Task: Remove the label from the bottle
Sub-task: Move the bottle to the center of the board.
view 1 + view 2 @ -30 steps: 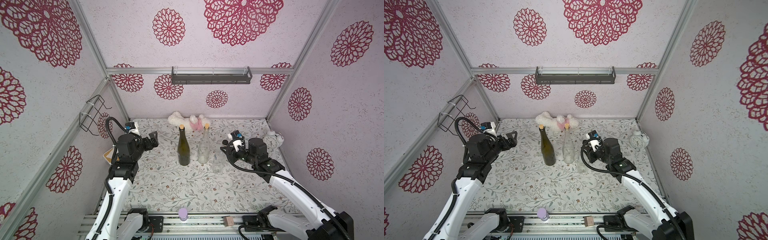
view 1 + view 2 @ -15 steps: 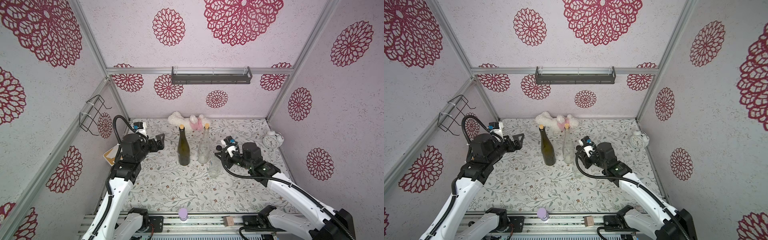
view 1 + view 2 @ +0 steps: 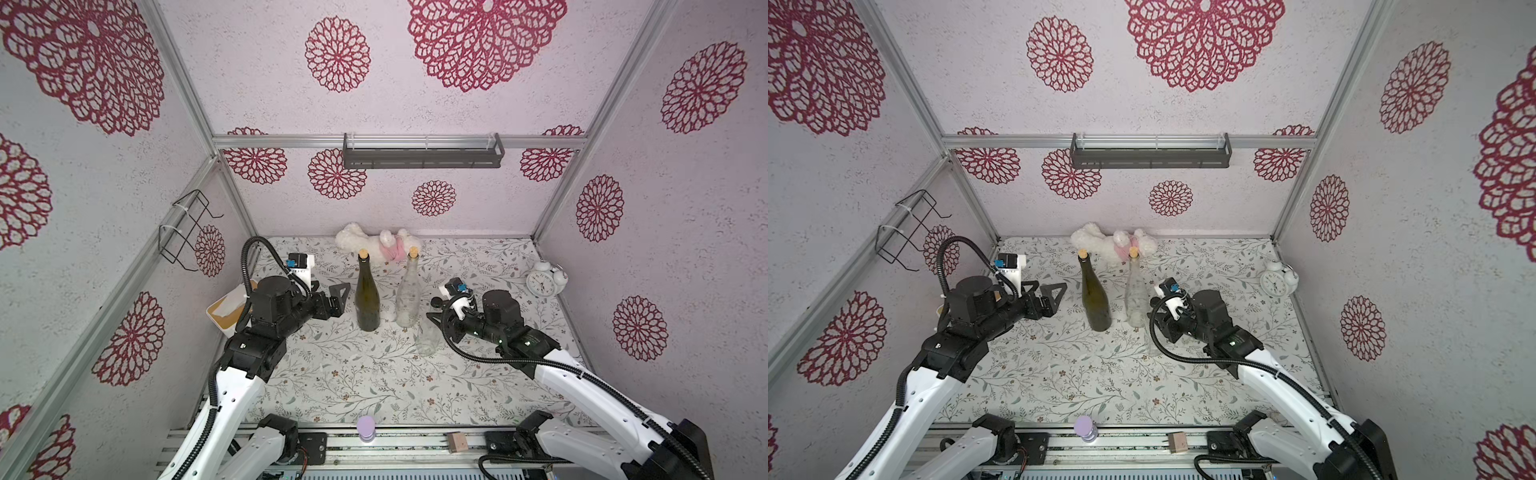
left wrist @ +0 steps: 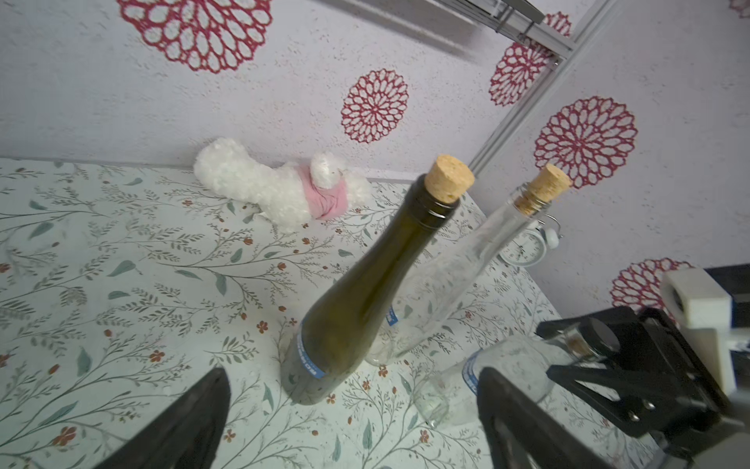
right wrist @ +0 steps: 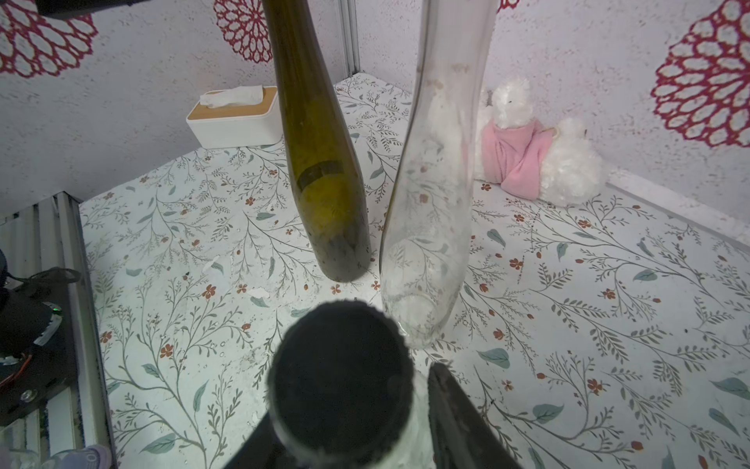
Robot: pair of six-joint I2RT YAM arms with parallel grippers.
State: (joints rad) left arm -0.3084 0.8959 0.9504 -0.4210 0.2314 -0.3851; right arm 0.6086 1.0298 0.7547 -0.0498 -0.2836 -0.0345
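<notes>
Standing bottles: a dark green wine bottle (image 3: 368, 299) and a tall clear bottle (image 3: 407, 295), both corked, stand side by side mid-worktop (image 3: 332, 374), with the green one on the left.
Short clear bottle (image 3: 428, 343): it sits nearer and just right of the tall clear one. Its base is on the worktop and its top is up between the right gripper's jaws.
Blue label (image 4: 470, 375): it wraps low on the short clear bottle. The green bottle carries a similar blue strip (image 4: 309, 357). I judge the short bottle to be the target, because it is the one being handled.
Right gripper (image 3: 433, 312): its jaws stand partly apart on either side of the short bottle's top. I cannot tell whether they press on it.
Left gripper (image 3: 337, 300): its jaws are spread wide and hold nothing. It hovers left of the green bottle, pointing at it without touching.
Risk, tipping: a hold this high on smooth glass is weak. A sideways pull on the label could swing the base out and topple the bottle.
Risk, neighbours: the tall clear bottle is close by. If the left arm reaches past the green bottle, it may knock either one over.
Risk, label: it lies flat on curved glass, so a blunt finger could skate over its edge or tear off only a strip.
Bystanders: the plush toy (image 3: 380, 245), alarm clock (image 3: 542, 282) and tissue box (image 5: 233, 117) are well apart.
</notes>
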